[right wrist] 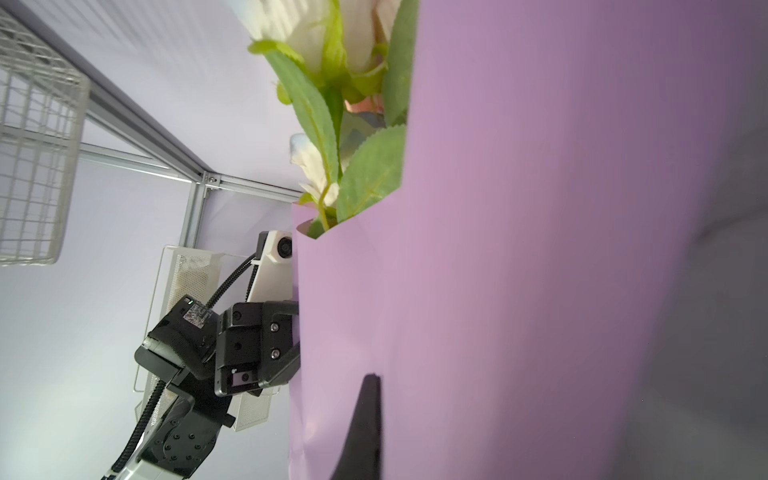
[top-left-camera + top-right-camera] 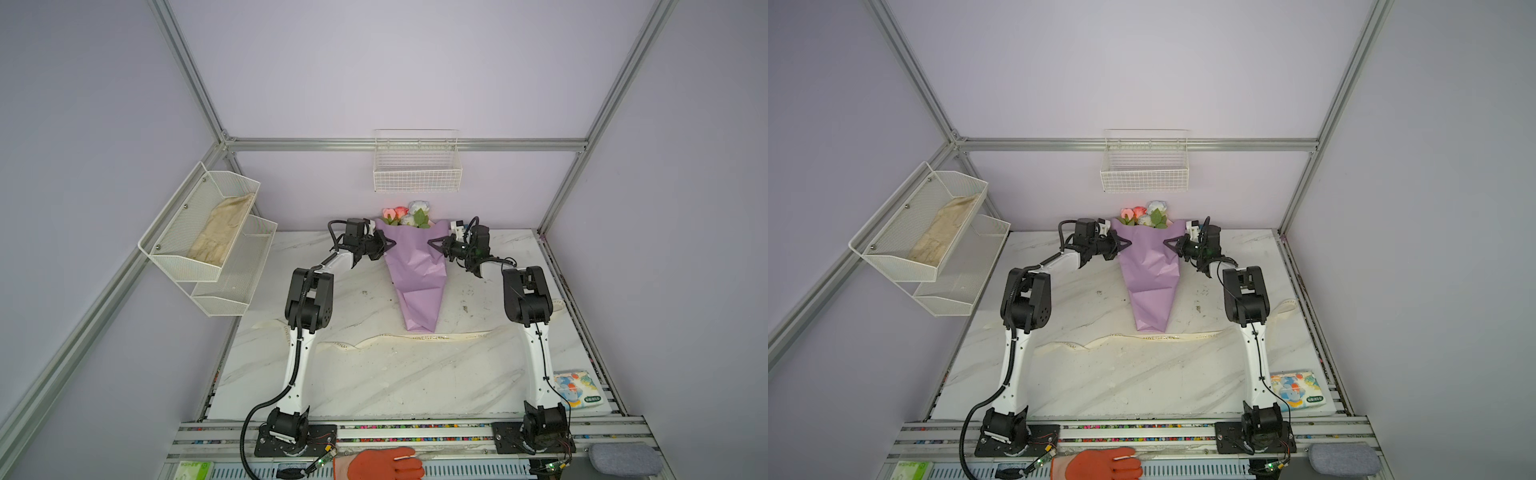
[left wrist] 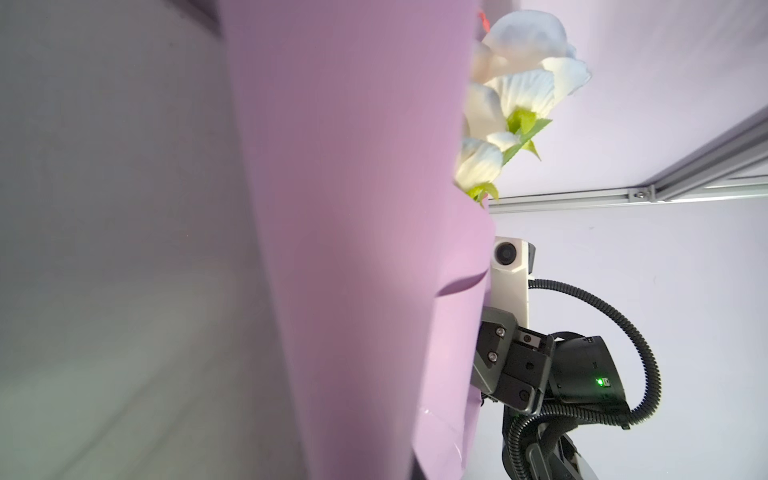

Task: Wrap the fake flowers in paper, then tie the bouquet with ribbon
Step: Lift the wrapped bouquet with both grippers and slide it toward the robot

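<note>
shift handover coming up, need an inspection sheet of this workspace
surface: marble-look table, dark scuffs
job's things: bouquet in lilac paper, fake flowers at far end; cream ribbon lies by its tip, untied
clutter: tissue pack front right corner; orange glove and grey pad on front rail
grippers: left gripper and right gripper, fingers shut on bouquet's opposite edges
cables: black hose loops from left base; wire along right arm
surroundings: wire basket on back wall, nothing seen inside; mesh shelf on left wall holds beige cloth
</note>
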Robot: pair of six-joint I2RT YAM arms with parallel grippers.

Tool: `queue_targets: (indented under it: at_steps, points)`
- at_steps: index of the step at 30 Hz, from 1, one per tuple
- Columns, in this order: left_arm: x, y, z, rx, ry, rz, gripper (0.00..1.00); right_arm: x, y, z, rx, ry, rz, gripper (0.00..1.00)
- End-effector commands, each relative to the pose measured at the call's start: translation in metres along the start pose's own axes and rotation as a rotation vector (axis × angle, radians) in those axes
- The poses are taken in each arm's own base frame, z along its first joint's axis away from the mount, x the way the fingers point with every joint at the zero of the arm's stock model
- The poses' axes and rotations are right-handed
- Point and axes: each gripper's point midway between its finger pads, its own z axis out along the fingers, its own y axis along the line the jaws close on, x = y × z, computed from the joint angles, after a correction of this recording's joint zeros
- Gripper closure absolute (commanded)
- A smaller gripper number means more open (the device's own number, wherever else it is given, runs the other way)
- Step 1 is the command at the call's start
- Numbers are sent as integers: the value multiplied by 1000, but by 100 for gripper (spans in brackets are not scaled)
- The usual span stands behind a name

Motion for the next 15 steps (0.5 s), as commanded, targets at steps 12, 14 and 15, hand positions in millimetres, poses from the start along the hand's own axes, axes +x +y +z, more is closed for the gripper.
queue_targets:
  at_steps: [12,14,15]
  points:
    - [50,-34,-66,43,0,7,100,33,93,-58,-42,-59,-103,98]
    - [67,-28,-71,30,22,1,100,44,92,-67,-23,-65,-102,98]
    - [74,-27,-73,28,29,1,100,50,91,-70,-14,-64,-97,98]
